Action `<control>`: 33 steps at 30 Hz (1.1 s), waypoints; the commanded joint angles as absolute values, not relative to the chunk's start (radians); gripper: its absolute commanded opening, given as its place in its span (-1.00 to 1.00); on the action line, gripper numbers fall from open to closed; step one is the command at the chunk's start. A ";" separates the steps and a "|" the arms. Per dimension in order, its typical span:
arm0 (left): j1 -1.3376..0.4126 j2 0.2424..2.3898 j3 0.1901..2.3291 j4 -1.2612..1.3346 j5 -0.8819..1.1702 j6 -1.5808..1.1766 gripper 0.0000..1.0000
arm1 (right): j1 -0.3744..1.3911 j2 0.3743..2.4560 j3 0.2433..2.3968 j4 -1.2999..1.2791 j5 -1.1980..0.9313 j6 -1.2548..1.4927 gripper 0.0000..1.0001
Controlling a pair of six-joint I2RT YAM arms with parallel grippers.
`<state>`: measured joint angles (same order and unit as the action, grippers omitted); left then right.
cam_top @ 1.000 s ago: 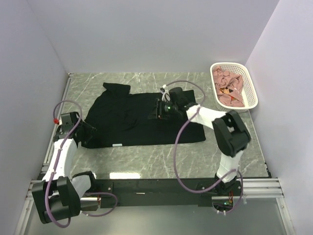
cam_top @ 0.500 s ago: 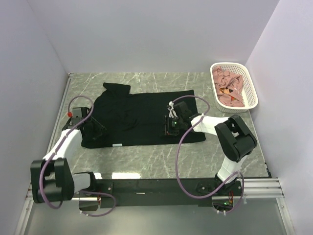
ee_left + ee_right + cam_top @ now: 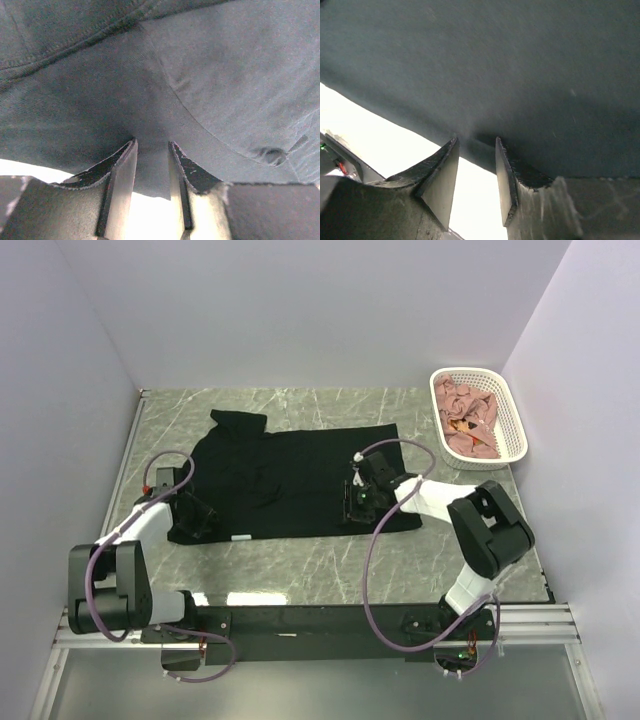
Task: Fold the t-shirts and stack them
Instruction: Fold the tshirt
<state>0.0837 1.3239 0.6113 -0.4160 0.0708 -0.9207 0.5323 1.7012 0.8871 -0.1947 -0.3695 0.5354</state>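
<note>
Basket [image 3: 516, 423]: white lattice, far right, heaped with pink t-shirts [image 3: 468, 415].
Black t-shirt [image 3: 290, 480]: flat on table [image 3: 300, 570].
Left gripper [image 3: 152, 143]: parted astride hem.
Right gripper [image 3: 476, 140]: parted at hem.

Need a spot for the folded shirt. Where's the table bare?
Bare: the near strip between black t-shirt and arm bases, and the far strip along the back wall. Crowded: its near hem, where left gripper and right gripper sit, and the basket of pink cloth.
</note>
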 commanded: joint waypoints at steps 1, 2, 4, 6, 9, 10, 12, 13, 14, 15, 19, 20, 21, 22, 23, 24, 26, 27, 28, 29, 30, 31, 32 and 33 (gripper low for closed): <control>0.089 1.289 0.560 -0.502 0.047 -0.959 -0.24 | 0.535 1.657 0.801 -0.374 -0.239 0.551 -0.12; 0.089 1.273 0.545 -0.515 0.048 -0.963 -0.24 | 0.532 1.629 0.786 -0.385 -0.215 0.552 -0.11; 0.090 1.221 0.532 -0.541 0.046 -0.969 -0.25 | 0.528 1.594 0.744 -0.411 -0.189 0.560 -0.10; 0.091 1.168 0.529 -0.558 0.043 -0.969 -0.25 | 0.528 1.537 0.726 -0.416 -0.181 0.557 -0.10; 0.089 1.105 0.555 -0.612 0.012 -0.951 -0.24 | 0.528 1.464 0.712 -0.399 -0.210 0.560 -0.10; 0.090 1.091 0.563 -0.636 0.006 -0.950 -0.23 | 0.528 1.447 0.719 -0.397 -0.216 0.561 -0.10; 0.089 1.048 0.589 -0.661 0.003 -0.951 -0.20 | 0.528 1.405 0.735 -0.399 -0.232 0.557 -0.10; 0.089 1.034 0.600 -0.669 0.003 -0.945 -0.18 | 0.531 1.390 0.739 -0.397 -0.233 0.557 -0.10; 0.089 1.022 0.621 -0.687 0.003 -0.940 -0.17 | 0.532 1.367 0.747 -0.400 -0.233 0.551 -0.10; 0.089 1.002 0.632 -0.696 -0.036 -0.927 -0.14 | 0.543 1.358 0.756 -0.405 -0.235 0.546 -0.10; 0.081 0.970 0.683 -0.729 -0.035 -0.876 -0.10 | 0.603 1.351 0.824 -0.371 -0.276 0.528 -0.13; 0.080 0.962 0.695 -0.727 -0.025 -0.865 -0.09 | 0.613 1.367 0.827 -0.339 -0.354 0.541 -0.14; 0.077 0.957 0.698 -0.712 0.006 -0.842 -0.08 | 0.632 1.377 0.828 -0.262 -0.395 0.554 -0.17; 0.072 0.957 0.699 -0.706 0.026 -0.836 -0.08 | 0.646 1.391 0.834 -0.223 -0.440 0.569 -0.18; 0.068 0.954 0.692 -0.695 0.044 -0.835 -0.07 | 0.659 1.426 0.839 -0.186 -0.501 0.596 -0.19; 0.064 0.954 0.684 -0.675 0.082 -0.836 -0.08 | 0.684 1.445 0.857 -0.125 -0.521 0.612 -0.21; 0.034 0.959 0.652 -0.649 0.113 -0.850 -0.08 | 0.710 1.507 0.880 -0.082 -0.547 0.638 -0.21; 0.020 0.962 0.640 -0.626 0.126 -0.865 -0.08 | 0.722 1.529 0.902 -0.042 -0.558 0.646 -0.22; 0.006 0.966 0.618 -0.620 0.130 -0.876 -0.08 | 0.742 1.552 0.911 -0.023 -0.571 0.652 -0.22; -0.024 0.979 0.611 -0.615 0.127 -0.885 -0.07 | 0.749 1.595 0.916 -0.005 -0.584 0.669 -0.22; -0.032 0.985 0.606 -0.614 0.123 -0.896 -0.07 | 0.752 1.615 0.917 0.033 -0.598 0.678 -0.22; -0.038 0.986 0.601 -0.615 0.118 -0.900 -0.07 | 0.755 1.634 0.914 0.049 -0.607 0.686 -0.22; -0.038 0.985 0.594 -0.614 0.106 -0.903 -0.08 | 0.753 1.664 0.910 0.064 -0.612 0.693 -0.22; -0.038 0.980 0.594 -0.614 0.100 -0.907 -0.08 | 0.752 1.677 0.907 0.057 -0.598 0.690 -0.23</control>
